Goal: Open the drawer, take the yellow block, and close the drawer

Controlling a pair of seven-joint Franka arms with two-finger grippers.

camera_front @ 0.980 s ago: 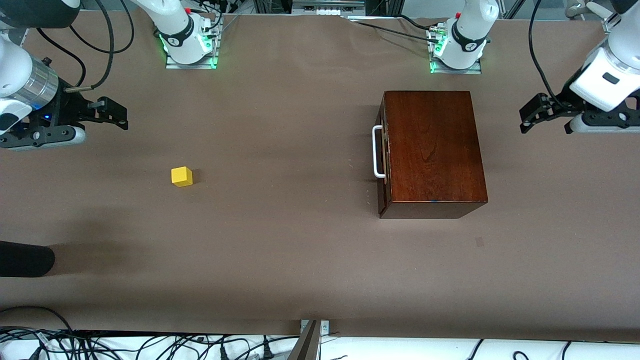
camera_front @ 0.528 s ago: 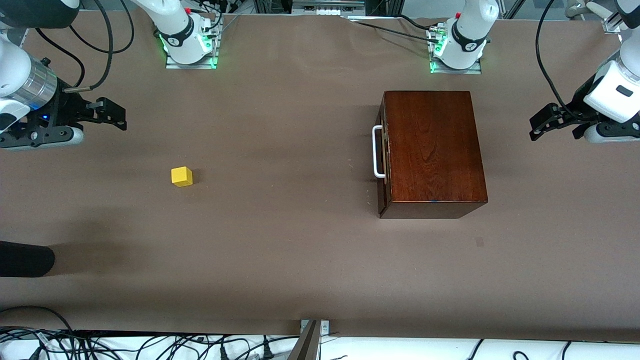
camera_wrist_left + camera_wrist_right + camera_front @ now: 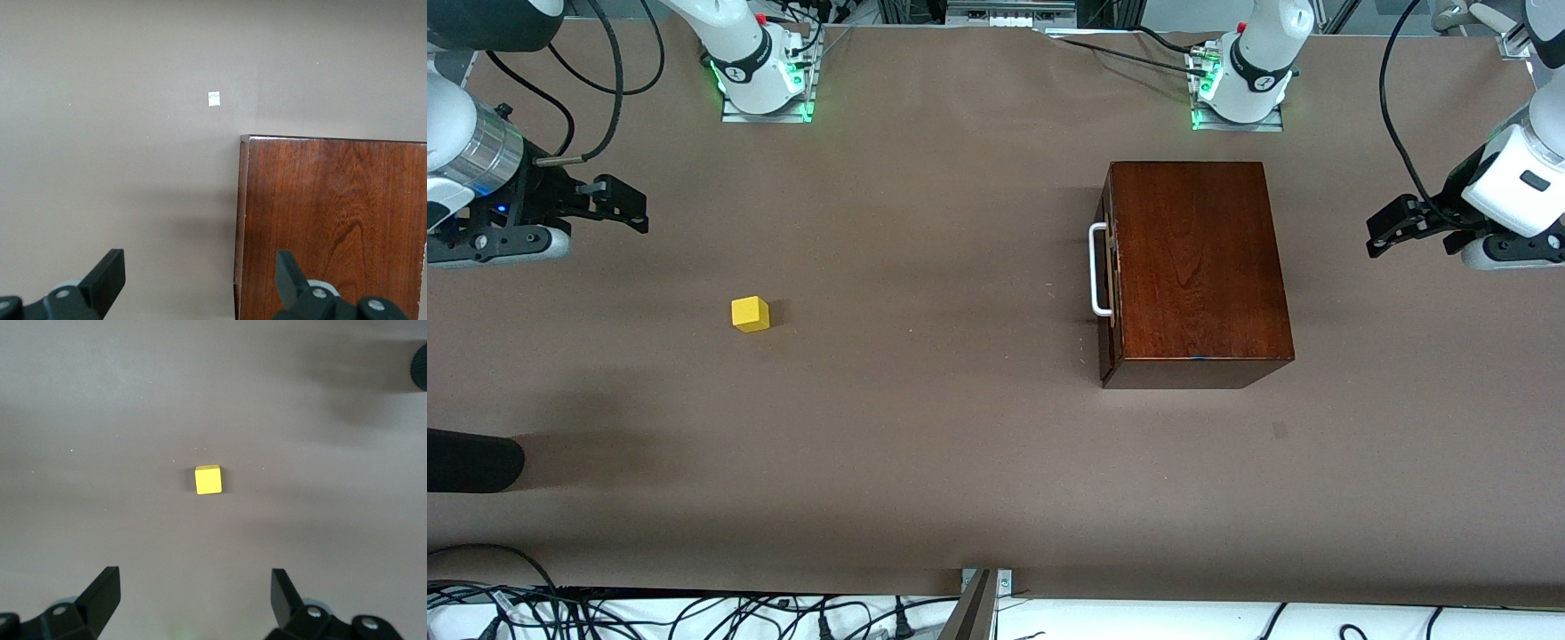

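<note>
The dark reddish-brown wooden box [image 3: 1196, 271] stands toward the left arm's end of the table. Its drawer is pushed in, and the white bar handle [image 3: 1098, 269] faces the right arm's end. The yellow block [image 3: 750, 314] lies on the bare table toward the right arm's end, outside the drawer. My left gripper [image 3: 1384, 231] is open and empty, in the air beside the box on the side away from the handle. In the left wrist view the box top [image 3: 333, 227] shows past the open gripper [image 3: 200, 280]. My right gripper [image 3: 635, 210] is open and empty. In the right wrist view the block [image 3: 208, 480] lies ahead of the open gripper [image 3: 193, 593].
A black rounded object [image 3: 471, 462] juts in at the table edge on the right arm's end, nearer the front camera than the block. A small tape mark [image 3: 1280, 431] lies on the table nearer the camera than the box. Cables [image 3: 694, 613] run along the front edge.
My left gripper has drawn back a little from the box toward its end of the table. My right gripper has shifted slightly toward its own end. The block and box have not moved.
</note>
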